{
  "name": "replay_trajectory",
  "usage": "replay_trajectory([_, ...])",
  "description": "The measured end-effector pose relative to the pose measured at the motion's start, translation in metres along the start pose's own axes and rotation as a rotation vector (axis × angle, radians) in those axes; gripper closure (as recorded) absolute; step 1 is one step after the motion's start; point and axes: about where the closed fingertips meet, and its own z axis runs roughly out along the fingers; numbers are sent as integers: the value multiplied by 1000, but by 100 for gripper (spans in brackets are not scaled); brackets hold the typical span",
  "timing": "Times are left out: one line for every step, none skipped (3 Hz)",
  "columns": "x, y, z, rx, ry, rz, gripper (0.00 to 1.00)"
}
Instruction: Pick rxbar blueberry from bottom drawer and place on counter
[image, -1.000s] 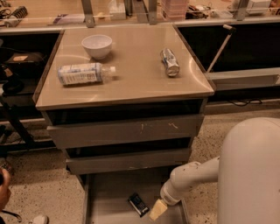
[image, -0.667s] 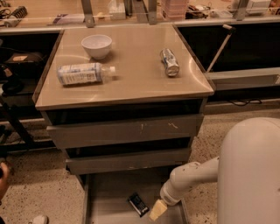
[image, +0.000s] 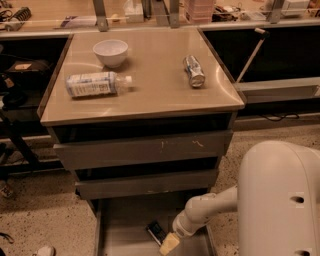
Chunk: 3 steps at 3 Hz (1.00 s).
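Observation:
The rxbar blueberry (image: 157, 232) is a small dark wrapper lying flat on the floor of the open bottom drawer (image: 122, 225), near its front. My gripper (image: 169, 244) reaches down into the drawer from the right and sits just right of and below the bar, close to it. The tan counter (image: 150, 85) tops the grey cabinet above.
On the counter lie a white bowl (image: 110, 52), a plastic bottle (image: 96, 84) on its side and a silver can (image: 193, 71) on its side. Two closed grey drawers (image: 145, 150) sit above the open one. My white arm body (image: 280, 200) fills the lower right.

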Motion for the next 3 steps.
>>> replay_trajectory([0, 0, 0, 0, 0, 0, 0])
replay_trajectory([2, -1, 14, -4, -10, 6, 0])
replay_trajectory([0, -11, 32, 7, -47, 18, 0])
